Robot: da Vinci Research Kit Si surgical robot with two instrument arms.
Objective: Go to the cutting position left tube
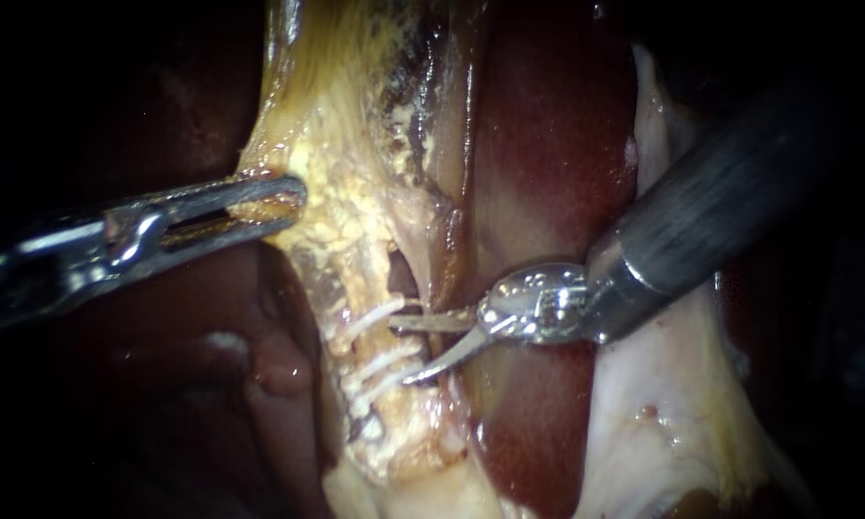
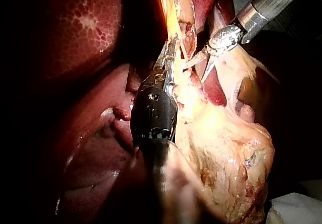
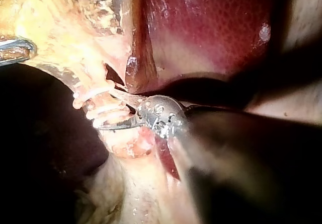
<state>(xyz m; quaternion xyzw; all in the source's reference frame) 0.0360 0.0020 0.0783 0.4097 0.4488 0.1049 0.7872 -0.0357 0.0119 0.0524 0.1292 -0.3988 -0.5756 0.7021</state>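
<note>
No text, label, brand, number or sign can be read in any of the three views.

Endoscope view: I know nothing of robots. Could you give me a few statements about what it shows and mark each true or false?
1. The left instrument grips yellowish tissue. True.
2. The right instrument has its blades shut together. False: a gap shows between them.
3. White clips sit on a tube. True.
4. The right instrument comes in from the left. False: its shaft enters from the upper right.
</note>
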